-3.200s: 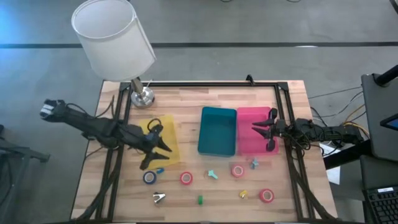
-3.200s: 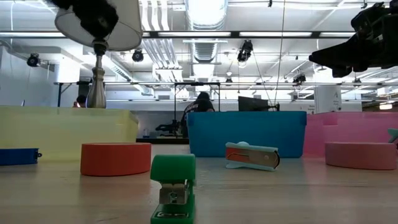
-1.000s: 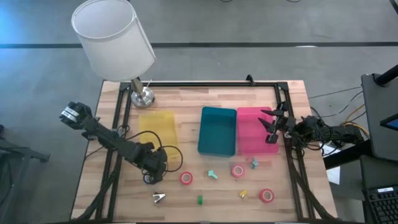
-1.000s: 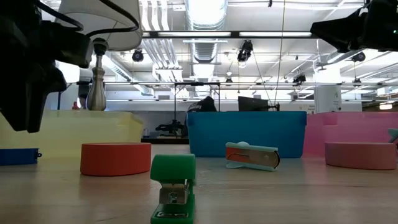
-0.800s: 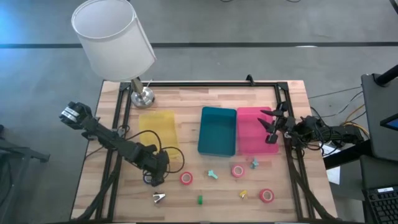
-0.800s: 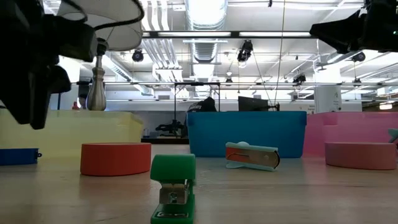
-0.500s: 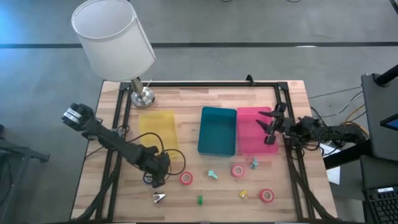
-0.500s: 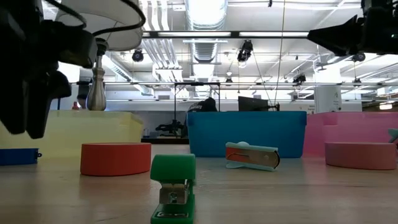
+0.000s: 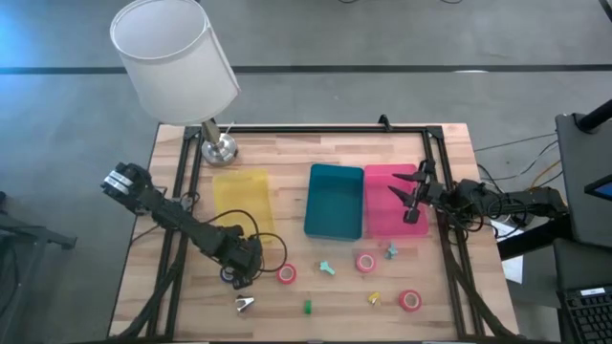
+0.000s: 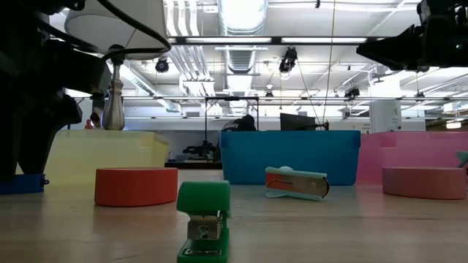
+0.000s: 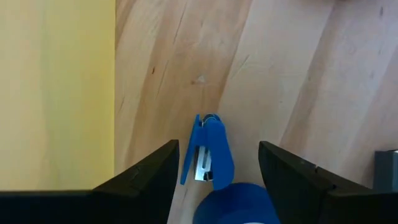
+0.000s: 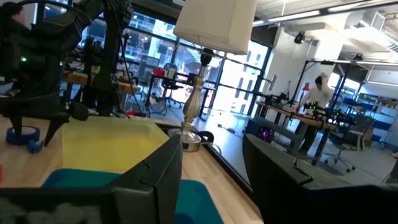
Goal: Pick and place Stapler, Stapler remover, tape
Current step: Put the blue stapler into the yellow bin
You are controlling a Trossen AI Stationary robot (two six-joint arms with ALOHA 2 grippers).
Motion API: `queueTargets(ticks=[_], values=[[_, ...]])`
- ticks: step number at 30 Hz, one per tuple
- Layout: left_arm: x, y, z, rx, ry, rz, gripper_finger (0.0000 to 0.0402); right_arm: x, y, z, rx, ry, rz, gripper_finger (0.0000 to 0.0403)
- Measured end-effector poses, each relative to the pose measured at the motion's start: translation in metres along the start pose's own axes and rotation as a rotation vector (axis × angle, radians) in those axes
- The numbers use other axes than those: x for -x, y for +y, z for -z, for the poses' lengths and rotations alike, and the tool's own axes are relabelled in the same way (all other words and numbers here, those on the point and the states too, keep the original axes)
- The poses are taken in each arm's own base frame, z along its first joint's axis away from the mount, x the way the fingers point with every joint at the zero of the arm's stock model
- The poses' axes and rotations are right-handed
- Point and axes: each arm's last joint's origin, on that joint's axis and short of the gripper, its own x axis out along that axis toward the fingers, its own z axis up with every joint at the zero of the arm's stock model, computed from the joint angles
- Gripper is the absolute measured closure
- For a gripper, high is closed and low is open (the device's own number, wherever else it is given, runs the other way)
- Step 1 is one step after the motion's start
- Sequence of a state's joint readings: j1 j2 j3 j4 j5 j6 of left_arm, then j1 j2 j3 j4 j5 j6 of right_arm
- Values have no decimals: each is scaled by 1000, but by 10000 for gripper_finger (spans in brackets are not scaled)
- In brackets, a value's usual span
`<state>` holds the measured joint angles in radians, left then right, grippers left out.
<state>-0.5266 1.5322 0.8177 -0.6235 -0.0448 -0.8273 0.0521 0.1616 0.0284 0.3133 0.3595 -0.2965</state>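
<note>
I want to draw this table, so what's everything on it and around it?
table: one, wood, under everything
lamp: one, white shade, back left corner
trays: three in a row mid-table; yellow tray, teal tray, pink tray
tape: four; red, pink and red near the front, blue tape under left gripper
staplers: three; blue beside blue tape, green at front, teal between tapes
small pieces: three; silver, yellow, light blue
person: one, far back in room
left gripper: open, fingers either side of blue stapler
right gripper: open, above pink tray
</note>
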Motion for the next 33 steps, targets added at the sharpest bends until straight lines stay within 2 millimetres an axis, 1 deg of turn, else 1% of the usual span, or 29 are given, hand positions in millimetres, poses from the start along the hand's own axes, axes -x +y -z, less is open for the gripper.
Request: queueTargets(ticks=[5, 11, 20, 24, 26, 30, 33], values=[[1, 0, 0, -7, -3, -7, 177, 0, 0, -1, -3, -5, 2, 236], [10, -1, -3, -23, 4, -47, 177, 0, 0, -1, -3, -6, 2, 236], [10, 2, -1, -42, 8, -98, 177, 0, 0, -1, -4, -7, 2, 236], [10, 7, -1, -60, -1, -154, 177, 0, 0, -1, -3, -6, 2, 236], [10, 6, -2, -31, 2, -132, 177, 0, 0, -1, -2, -6, 2, 236], [10, 0, -2, 31, 44, -26, 177, 0, 0, -1, -4, -7, 2, 236], [10, -2, -3, 51, 39, -10, 177, 0, 0, -1, -8, -6, 2, 236]])
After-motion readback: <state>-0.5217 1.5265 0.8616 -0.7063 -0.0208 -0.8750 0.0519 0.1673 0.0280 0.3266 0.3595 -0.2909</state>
